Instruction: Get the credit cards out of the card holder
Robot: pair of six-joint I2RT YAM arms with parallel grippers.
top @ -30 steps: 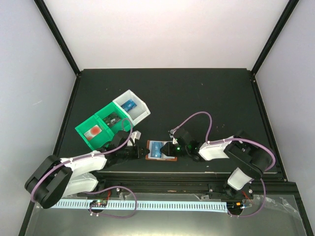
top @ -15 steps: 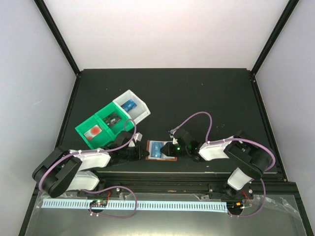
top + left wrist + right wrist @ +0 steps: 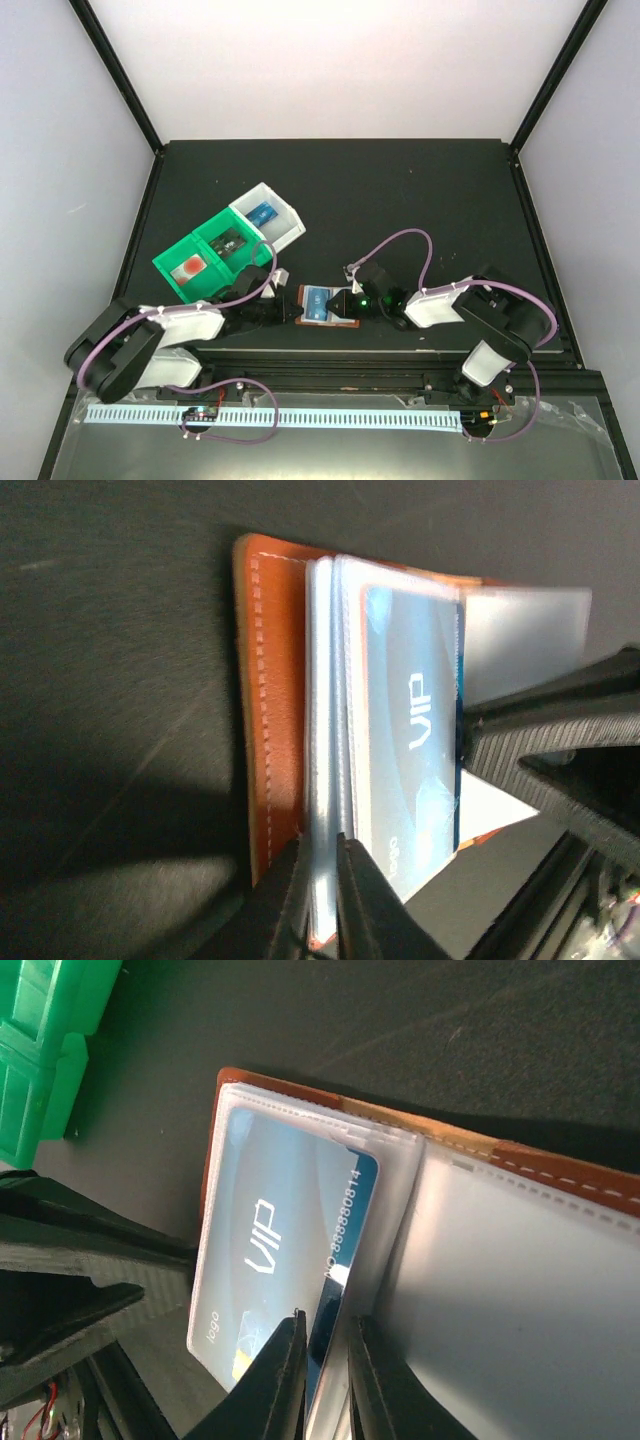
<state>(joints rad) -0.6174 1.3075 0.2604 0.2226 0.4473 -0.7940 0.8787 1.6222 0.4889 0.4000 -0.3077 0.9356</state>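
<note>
Well, card holder: the flat brown leather-like bifold card holder (image 3: 270,730) lies open on the black desk (image 3: 420,200), near its front edge.
Credit card: a thin blue plastic credit card (image 3: 270,1230) marked VIP sits in its clear pocket (image 3: 330,1125).
Left gripper (image 3: 320,895): yours is clamped on the card holder's pocket edge.
Right gripper (image 3: 325,1365): fingers pinched onto the credit card's edge.

Left end effector (image 3: 292,311): lay low, pointed toward the right arm, fingers nearly together. Right end effector (image 3: 337,303): lay low, pointed toward the left, fingers nearly together.
</note>
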